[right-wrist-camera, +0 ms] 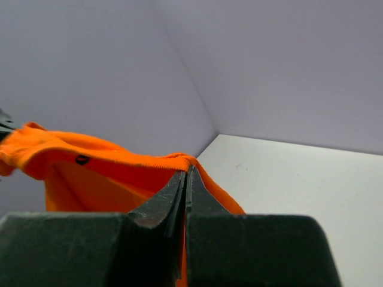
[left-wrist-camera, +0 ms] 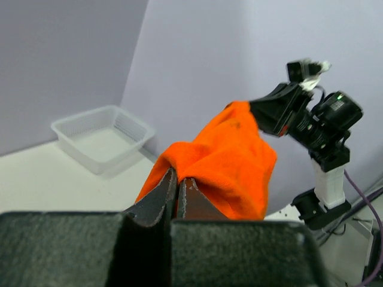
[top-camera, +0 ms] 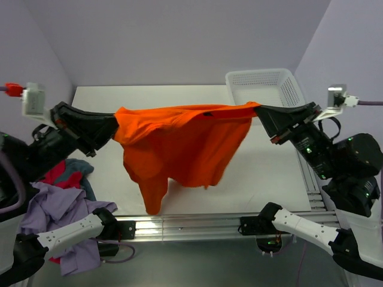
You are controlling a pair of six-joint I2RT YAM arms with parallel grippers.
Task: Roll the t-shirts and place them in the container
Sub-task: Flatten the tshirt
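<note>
A bright orange t-shirt (top-camera: 185, 146) hangs stretched in the air above the white table (top-camera: 263, 179), its lower part drooping toward the table. My left gripper (top-camera: 115, 128) is shut on its left end, seen up close as orange cloth (left-wrist-camera: 221, 161) pinched between the fingers (left-wrist-camera: 160, 197). My right gripper (top-camera: 258, 110) is shut on the shirt's right end, where a ribbed edge (right-wrist-camera: 149, 160) runs into the closed jaws. A heap of other t-shirts, lavender (top-camera: 57, 209), red (top-camera: 57, 173) and grey-blue (top-camera: 78, 168), lies off the table's left side.
A white perforated basket (top-camera: 263, 86) stands at the table's back right corner, also seen in the left wrist view (left-wrist-camera: 102, 140). The right arm (left-wrist-camera: 317, 125) faces the left wrist camera. An aluminium rail (top-camera: 191, 226) runs along the near edge.
</note>
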